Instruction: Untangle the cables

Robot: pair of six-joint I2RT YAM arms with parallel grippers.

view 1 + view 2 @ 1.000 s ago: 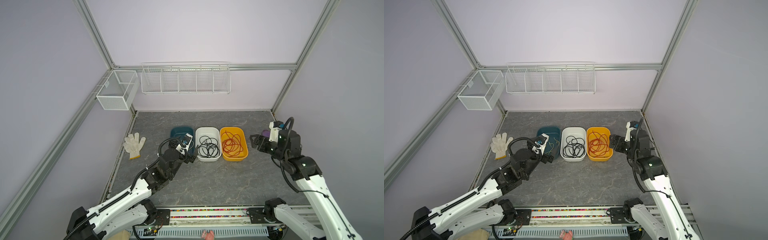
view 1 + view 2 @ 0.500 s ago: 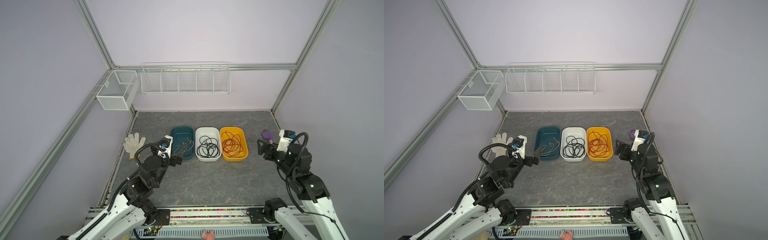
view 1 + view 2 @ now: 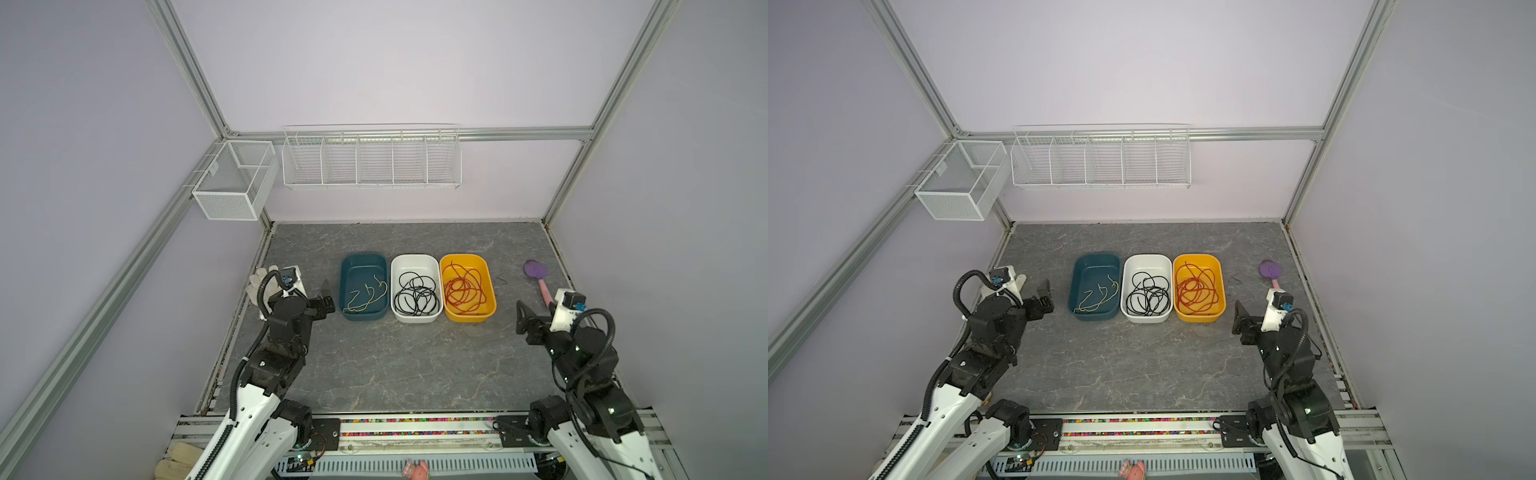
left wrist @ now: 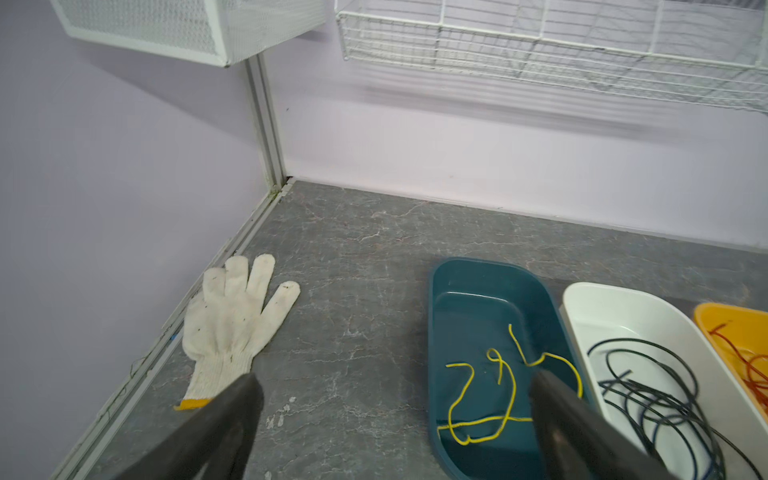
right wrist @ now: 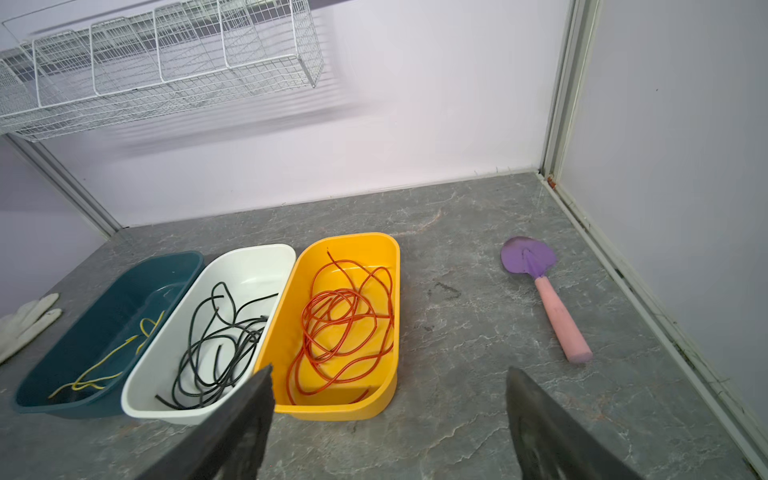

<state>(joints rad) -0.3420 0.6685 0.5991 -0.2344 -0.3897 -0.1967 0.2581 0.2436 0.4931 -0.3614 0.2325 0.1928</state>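
Three bins stand in a row at mid-table. Yellow cables (image 3: 366, 296) lie loose in the teal bin (image 3: 360, 262). Black cables (image 3: 415, 297) are coiled in the white bin (image 3: 414, 261), and red cables (image 3: 463, 291) are looped in the yellow bin (image 3: 465, 260). My left gripper (image 3: 323, 298) hovers just left of the teal bin, open and holding nothing (image 4: 395, 376). To the right of the yellow bin, my right gripper (image 3: 534, 318) hangs open and holds nothing (image 5: 389, 369).
A white work glove (image 4: 232, 324) lies by the left wall, partly behind my left arm. A purple spatula with a pink handle (image 5: 540, 282) lies near the right wall. A wire rack (image 3: 370, 160) hangs on the back wall and a mesh box (image 3: 232, 178) on the left wall.
Both arms have drawn back toward the front, the left one also outward. The left gripper left the teal bin's edge. The right gripper drew back, uncovering the purple spatula.
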